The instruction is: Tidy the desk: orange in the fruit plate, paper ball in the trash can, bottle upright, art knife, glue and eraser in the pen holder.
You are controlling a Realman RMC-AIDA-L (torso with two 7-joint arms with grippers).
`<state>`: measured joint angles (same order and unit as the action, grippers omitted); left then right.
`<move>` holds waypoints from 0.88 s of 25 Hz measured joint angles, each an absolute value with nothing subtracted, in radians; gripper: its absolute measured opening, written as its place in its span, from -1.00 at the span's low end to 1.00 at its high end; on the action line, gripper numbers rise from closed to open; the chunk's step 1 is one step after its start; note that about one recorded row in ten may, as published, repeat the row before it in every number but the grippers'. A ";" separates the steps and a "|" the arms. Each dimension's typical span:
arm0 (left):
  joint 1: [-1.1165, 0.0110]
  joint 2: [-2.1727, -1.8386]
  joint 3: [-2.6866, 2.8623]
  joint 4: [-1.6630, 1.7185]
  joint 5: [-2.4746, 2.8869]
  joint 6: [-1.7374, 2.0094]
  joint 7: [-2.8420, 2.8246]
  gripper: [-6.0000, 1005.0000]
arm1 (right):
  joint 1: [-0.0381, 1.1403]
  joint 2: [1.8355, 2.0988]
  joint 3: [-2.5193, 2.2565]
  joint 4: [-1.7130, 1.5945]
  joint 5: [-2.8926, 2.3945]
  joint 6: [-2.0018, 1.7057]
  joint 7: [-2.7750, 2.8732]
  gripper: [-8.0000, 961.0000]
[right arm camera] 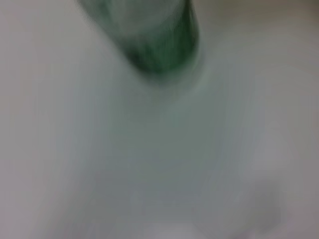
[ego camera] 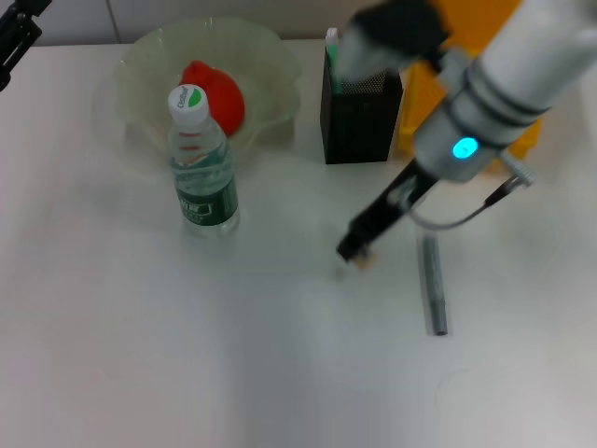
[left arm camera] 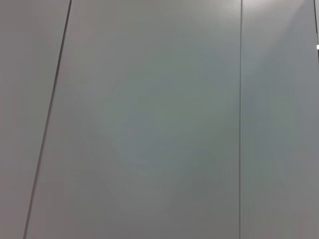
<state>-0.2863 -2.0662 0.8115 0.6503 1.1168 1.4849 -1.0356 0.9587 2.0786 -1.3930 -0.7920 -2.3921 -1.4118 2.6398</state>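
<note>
The orange (ego camera: 216, 91) lies in the pale green fruit plate (ego camera: 270, 56) at the back left. Just in front of it the bottle (ego camera: 201, 173) stands upright; the right wrist view shows it blurred (right arm camera: 159, 45). The mint green art knife (ego camera: 331, 49) sticks out of the black mesh pen holder (ego camera: 359, 126). On the desk (ego camera: 140, 355) lies the grey glue (ego camera: 434, 285). Left of the glue, my right gripper (ego camera: 356, 254) hangs low over the desk, shut on the small beige eraser (ego camera: 364, 263). The paper ball is out of view. My left gripper (ego camera: 14, 37) stays parked at the far left corner.
The yellow trash can (ego camera: 418, 112) stands right of the pen holder, mostly hidden by my right arm (ego camera: 485, 103). The left wrist view holds only a plain grey panelled wall (left arm camera: 149, 119).
</note>
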 joint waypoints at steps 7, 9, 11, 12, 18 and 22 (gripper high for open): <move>-0.290 -2.067 0.810 0.650 1.113 1.487 -1.036 0.16 | 0.707 2.079 -0.982 -0.860 -1.967 -1.351 2.184 -0.45; -0.292 -2.067 0.810 0.647 1.107 1.485 -1.035 0.16 | 0.658 2.080 -0.941 -0.772 -1.762 -1.297 1.954 -0.45; -0.295 -2.068 0.810 0.646 1.105 1.482 -1.035 0.16 | 0.639 2.079 -0.931 -0.684 -1.637 -1.251 1.777 -0.45; -0.295 -2.068 0.810 0.646 1.105 1.482 -1.035 0.16 | 0.637 2.079 -0.931 -0.647 -1.593 -1.226 1.704 -0.45; -0.307 -2.067 0.810 0.620 1.103 1.475 -1.034 0.16 | 0.690 2.085 -0.940 -0.483 -1.534 -1.025 1.471 -0.45; -0.306 -2.066 0.810 0.614 1.103 1.471 -1.034 0.16 | 0.715 2.085 -0.941 -0.457 -1.538 -0.972 1.434 -0.45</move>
<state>-0.3057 -2.0662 0.8096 0.6140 1.1029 1.4712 -1.0339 0.7146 2.0850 -0.9411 -0.4566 -1.5382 -0.9723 1.4345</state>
